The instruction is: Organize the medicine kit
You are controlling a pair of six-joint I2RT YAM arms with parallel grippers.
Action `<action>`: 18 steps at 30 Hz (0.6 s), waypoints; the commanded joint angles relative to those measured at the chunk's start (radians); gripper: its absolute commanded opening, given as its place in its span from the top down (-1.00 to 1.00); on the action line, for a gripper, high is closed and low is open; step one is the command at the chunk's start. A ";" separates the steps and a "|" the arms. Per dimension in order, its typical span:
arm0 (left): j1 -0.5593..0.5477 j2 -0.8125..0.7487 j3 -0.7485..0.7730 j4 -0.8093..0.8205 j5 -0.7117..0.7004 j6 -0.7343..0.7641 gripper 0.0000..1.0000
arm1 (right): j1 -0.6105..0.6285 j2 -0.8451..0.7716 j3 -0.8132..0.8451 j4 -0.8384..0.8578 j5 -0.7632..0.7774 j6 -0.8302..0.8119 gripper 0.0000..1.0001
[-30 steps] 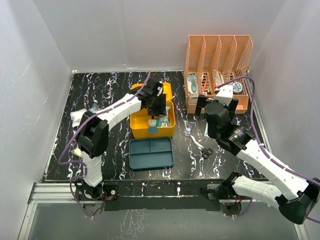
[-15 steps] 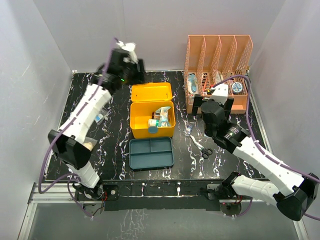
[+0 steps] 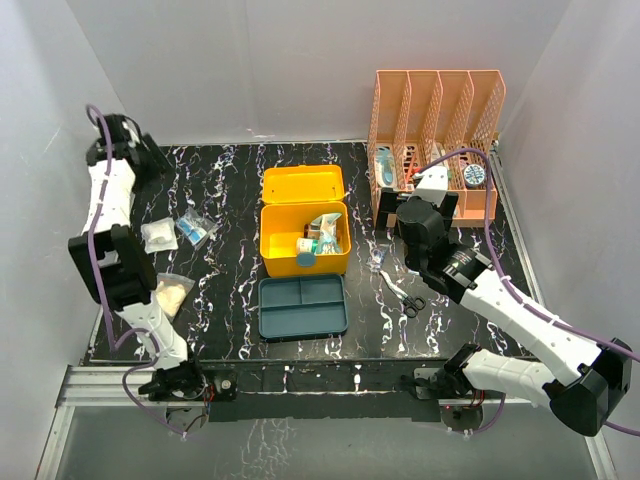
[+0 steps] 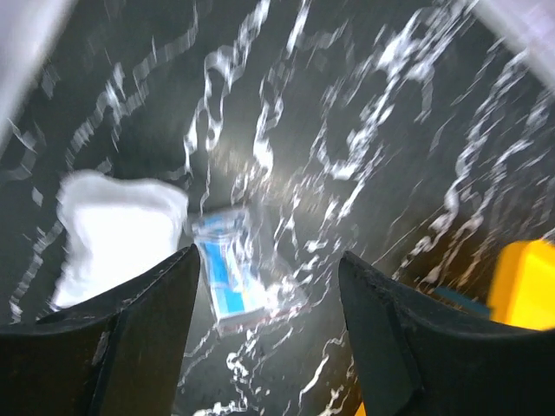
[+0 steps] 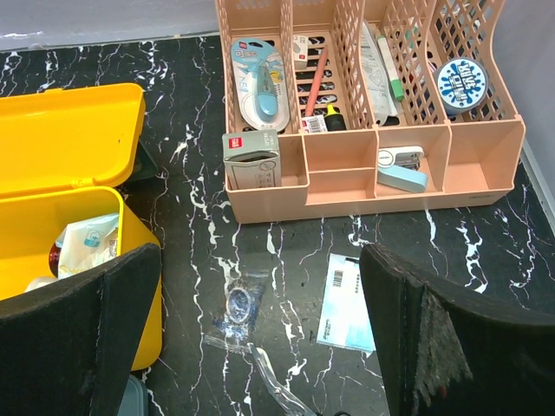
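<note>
The medicine kit [image 3: 304,250] is a yellow box at the table's middle with its lid [image 3: 303,185] hinged back; packets and a small bottle lie inside. Its teal insert tray [image 3: 303,305] rests on the table in front of it. My left gripper [image 3: 140,158] hangs open at the far left back, above a blue-striped packet [image 4: 227,279] and a white pouch [image 4: 117,234], with nothing between its fingers. My right gripper [image 5: 260,347] is open and empty, right of the kit [image 5: 61,165], over a small clear bag [image 5: 239,303] and a light-blue card [image 5: 347,312].
An orange mesh rack [image 3: 435,140] with stationery stands at the back right. Scissors [image 3: 405,297] lie right of the tray. Left of the kit lie a white pouch [image 3: 158,235], a blue packet [image 3: 195,228] and a beige pouch [image 3: 170,295]. White walls close in on three sides.
My left arm has swung from over the kit, past the back wall, out to the far left, and its jaws have widened. The right arm has edged slightly left.
</note>
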 commanded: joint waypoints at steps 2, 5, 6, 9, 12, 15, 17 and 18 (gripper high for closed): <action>-0.032 0.022 -0.133 -0.026 0.048 -0.096 -0.29 | -0.006 -0.021 -0.013 0.045 0.016 0.009 -0.97; -0.031 0.038 -0.197 -0.009 0.013 -0.156 -0.29 | -0.005 -0.023 -0.020 0.049 0.015 0.011 -0.97; -0.032 0.040 -0.230 0.008 -0.002 -0.182 -0.28 | -0.006 -0.022 -0.021 0.050 0.013 0.013 -0.97; -0.035 0.066 -0.291 0.040 0.009 -0.232 -0.26 | -0.006 -0.011 -0.020 0.053 0.008 0.017 -0.97; -0.049 0.098 -0.304 0.033 -0.002 -0.259 -0.24 | -0.005 -0.005 -0.019 0.053 0.007 0.019 -0.97; -0.063 0.122 -0.313 0.041 -0.016 -0.265 -0.21 | -0.006 -0.005 -0.015 0.054 0.014 0.012 -0.97; -0.074 0.142 -0.307 0.045 -0.035 -0.260 -0.17 | -0.005 -0.004 -0.011 0.052 0.020 0.008 -0.97; -0.078 0.154 -0.301 0.046 -0.038 -0.257 -0.15 | -0.006 -0.004 -0.008 0.051 0.022 0.007 -0.97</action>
